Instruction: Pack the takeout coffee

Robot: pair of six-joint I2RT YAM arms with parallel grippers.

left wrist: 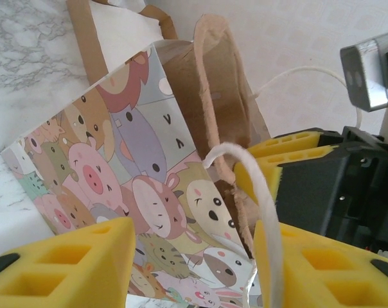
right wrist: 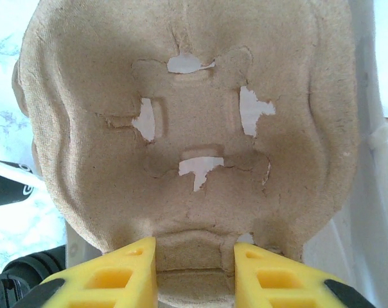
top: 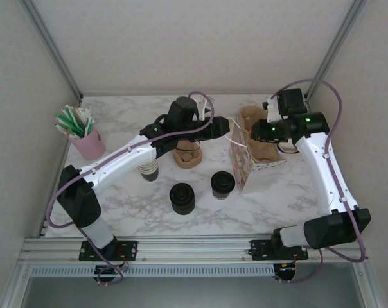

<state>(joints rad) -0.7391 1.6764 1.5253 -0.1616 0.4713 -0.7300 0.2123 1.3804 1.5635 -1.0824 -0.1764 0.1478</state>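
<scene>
Standing on the counter (top: 136, 205) just left of the bag (top: 248, 170), the coffee (top: 223, 185) is upright and apart from both claws. The right claw (right wrist: 194, 250) is clenched on the edge of a brown tray (right wrist: 194, 128), up over the bag. The left claw (left wrist: 193, 256) is released beside the bag, fingers apart, with the bag's white string (left wrist: 245, 170) next to one finger.
</scene>
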